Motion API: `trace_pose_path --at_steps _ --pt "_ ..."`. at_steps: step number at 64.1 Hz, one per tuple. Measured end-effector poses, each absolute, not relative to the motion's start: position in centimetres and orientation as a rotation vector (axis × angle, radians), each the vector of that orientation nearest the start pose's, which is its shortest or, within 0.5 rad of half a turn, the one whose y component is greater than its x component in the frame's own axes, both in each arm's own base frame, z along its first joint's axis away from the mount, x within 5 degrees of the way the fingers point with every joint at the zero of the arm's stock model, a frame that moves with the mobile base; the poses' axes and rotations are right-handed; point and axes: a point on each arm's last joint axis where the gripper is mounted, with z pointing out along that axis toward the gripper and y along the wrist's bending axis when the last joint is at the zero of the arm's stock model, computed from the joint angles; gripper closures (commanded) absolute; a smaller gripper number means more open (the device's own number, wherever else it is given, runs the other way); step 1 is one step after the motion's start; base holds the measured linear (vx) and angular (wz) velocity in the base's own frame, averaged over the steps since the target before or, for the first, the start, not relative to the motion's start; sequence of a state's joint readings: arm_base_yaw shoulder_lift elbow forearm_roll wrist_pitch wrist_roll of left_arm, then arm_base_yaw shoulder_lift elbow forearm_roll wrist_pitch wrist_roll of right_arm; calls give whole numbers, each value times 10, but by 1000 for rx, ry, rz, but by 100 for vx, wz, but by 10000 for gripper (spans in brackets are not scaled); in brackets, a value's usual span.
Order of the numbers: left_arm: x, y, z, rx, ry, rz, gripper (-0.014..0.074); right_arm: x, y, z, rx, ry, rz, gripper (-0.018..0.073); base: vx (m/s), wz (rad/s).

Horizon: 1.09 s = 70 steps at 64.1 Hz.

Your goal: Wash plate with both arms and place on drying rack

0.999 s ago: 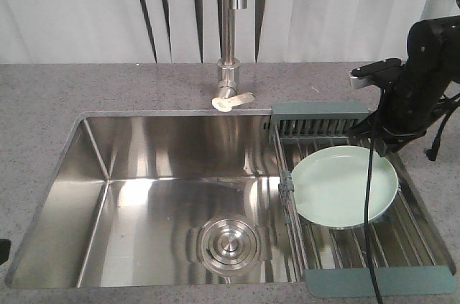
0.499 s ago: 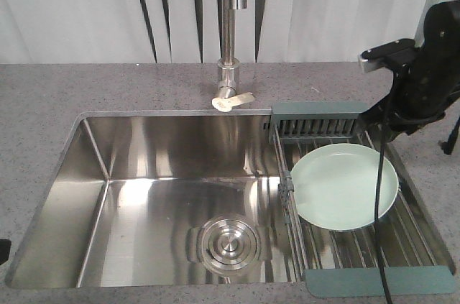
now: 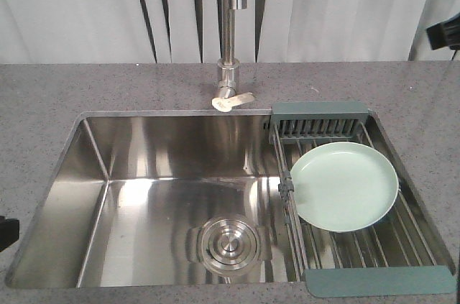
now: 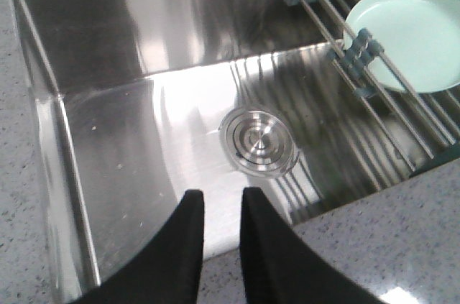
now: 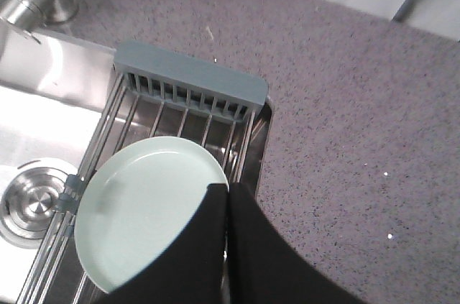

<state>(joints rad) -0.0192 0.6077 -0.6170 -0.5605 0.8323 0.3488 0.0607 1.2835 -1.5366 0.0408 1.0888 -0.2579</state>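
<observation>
The pale mint-green plate (image 3: 343, 185) lies face up on the steel rods of the drying rack (image 3: 320, 110), which spans the sink's right end. In the right wrist view the plate (image 5: 144, 210) and rack (image 5: 188, 77) lie far below my right gripper (image 5: 227, 187), which is shut with nothing in it. Only a black bit of the right arm (image 3: 444, 34) shows at the front view's right edge. My left gripper (image 4: 221, 196) hovers over the sink's near edge, open with a narrow gap and nothing in it. The plate (image 4: 410, 34) is far to its right.
The steel sink basin (image 3: 144, 174) has a round drain (image 3: 228, 243) in its floor. A tall faucet (image 3: 230, 31) stands behind it. Grey speckled counter (image 3: 43, 95) surrounds the sink. A black piece of the left arm (image 3: 7, 232) shows at the left edge.
The right arm has pulled up and away to the right from over the rack, almost leaving the front view. The plate stays on the rack, unmoved.
</observation>
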Motion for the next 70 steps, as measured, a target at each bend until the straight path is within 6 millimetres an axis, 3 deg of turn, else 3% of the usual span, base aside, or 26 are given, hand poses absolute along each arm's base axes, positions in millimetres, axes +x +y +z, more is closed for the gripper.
trace_pose_path --at_steps 7,16,26,32,43,48,58,70 --pt "108 -40 315 141 2152 -542 472 210 16 451 -372 2244 -55 567 0 0" --pt "127 -44 322 156 2153 -595 472 161 14 425 -375 2246 -44 567 0 0" --pt "167 -46 353 162 2129 -612 472 119 14 404 -364 2201 -8 567 0 0" --pt "201 -47 370 162 2132 -618 472 99 14 399 -359 2166 7 567 0 0" --pt "268 -50 394 180 2146 -648 472 80 13 397 -357 2130 8 567 0 0" --pt "298 -53 396 163 2163 -698 472 76 13 398 -356 2119 8 567 0 0" --pt "355 -64 384 127 2201 -893 472 75 13 398 -356 2118 12 567 0 0" --pt "406 -75 363 108 2218 -1120 472 74 14 398 -356 2115 16 567 0 0"
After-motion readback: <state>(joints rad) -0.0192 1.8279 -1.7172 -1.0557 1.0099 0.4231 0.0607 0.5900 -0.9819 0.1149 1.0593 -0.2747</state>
